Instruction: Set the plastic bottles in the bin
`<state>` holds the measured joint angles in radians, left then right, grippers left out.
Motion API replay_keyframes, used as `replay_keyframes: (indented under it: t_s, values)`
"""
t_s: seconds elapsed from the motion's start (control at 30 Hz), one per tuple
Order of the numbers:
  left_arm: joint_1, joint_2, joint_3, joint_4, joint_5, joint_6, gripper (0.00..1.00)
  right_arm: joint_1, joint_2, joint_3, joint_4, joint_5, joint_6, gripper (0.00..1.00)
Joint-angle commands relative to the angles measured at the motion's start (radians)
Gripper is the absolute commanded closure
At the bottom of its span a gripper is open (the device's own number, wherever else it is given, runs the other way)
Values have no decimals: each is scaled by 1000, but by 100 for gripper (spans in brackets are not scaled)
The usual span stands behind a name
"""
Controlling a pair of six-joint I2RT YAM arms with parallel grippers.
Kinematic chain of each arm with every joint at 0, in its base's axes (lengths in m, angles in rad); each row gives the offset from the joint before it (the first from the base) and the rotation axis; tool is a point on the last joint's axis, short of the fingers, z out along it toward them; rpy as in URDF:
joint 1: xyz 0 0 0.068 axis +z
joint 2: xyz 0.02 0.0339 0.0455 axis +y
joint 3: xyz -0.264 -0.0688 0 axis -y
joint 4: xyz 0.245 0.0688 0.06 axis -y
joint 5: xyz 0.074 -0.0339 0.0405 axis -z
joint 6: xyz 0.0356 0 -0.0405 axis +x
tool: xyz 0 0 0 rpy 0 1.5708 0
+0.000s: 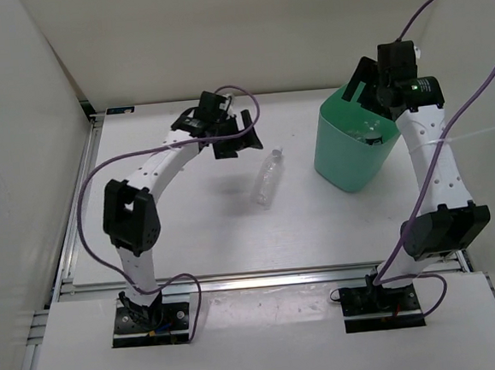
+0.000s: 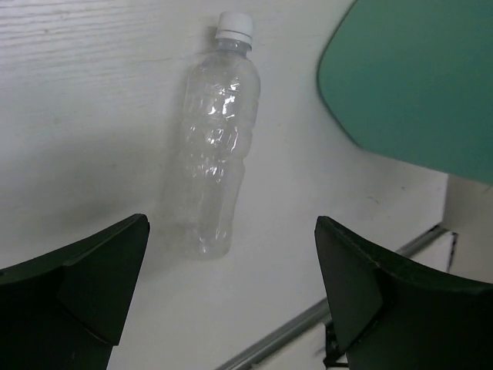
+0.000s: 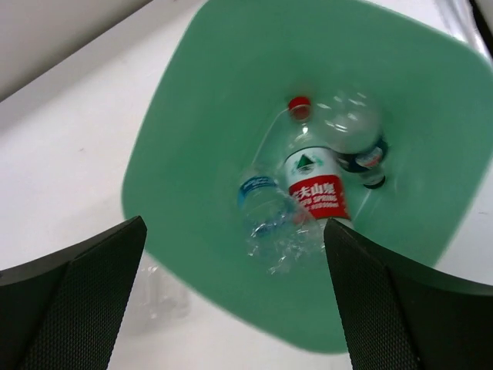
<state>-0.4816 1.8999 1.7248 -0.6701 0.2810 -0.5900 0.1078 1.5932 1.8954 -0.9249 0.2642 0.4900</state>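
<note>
My left gripper (image 1: pixel 237 137) hangs above the table (image 1: pixel 191 232) with its jaws spread wide and nothing between them. The plain white-capped bottle (image 1: pixel 267 179) lies on its side on the table just past my left fingertips. It touches neither finger. In the left wrist view its base is the end nearest me, set a little toward my left finger (image 2: pixel 85 285) rather than midway between the two.

Its long axis runs almost straight away from that gripper, and the white cap (image 2: pixel 233 25) is at the far end. From the overhead camera, the bottle sits between my left gripper and the bin (image 1: pixel 348 156), apart from both. Its cap end is tipped toward the back of the table and slightly toward the bin, and its base toward my arm mounts.

My right gripper (image 1: pixel 360 86) hovers over the mouth of the bin, also spread open and holding nothing. Looking straight down through the right wrist camera, I see three bottles crowded together on the bin's floor. The red-labelled bottle (image 3: pixel 312 189) is in the middle with its red cap toward the top of that view. The blue-labelled bottle (image 3: pixel 260 202) lies against one side of it and the black-labelled bottle (image 3: pixel 360 150) against the other. The mint-green walls surround all three.
</note>
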Motion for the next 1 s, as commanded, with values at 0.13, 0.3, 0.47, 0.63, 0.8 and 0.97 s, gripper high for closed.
replay_keyframes:
  t_s: [0.13, 0.3, 0.47, 0.63, 0.8, 0.97]
  values:
    - [-157, 259, 232, -8, -152, 147, 0, 4, -99, -1, -6, -124, 62, 0]
    - [-157, 347, 262, -8, -187, 168, 0, 4, -90, 25, -6, -166, 62, 0]
    - [-157, 424, 282, -19, -221, 177, 0, 4, -111, 2, -6, -166, 62, 0]
    - [-157, 461, 300, -19, -122, 177, 4, 4, -130, -48, -6, -157, 62, 0]
    - [-135, 426, 311, -19, -34, 177, 37, 4, -177, -68, -6, -157, 62, 0]
    - [-106, 280, 259, -19, -84, 151, 54, 4, -274, -68, -6, -166, 53, 0]
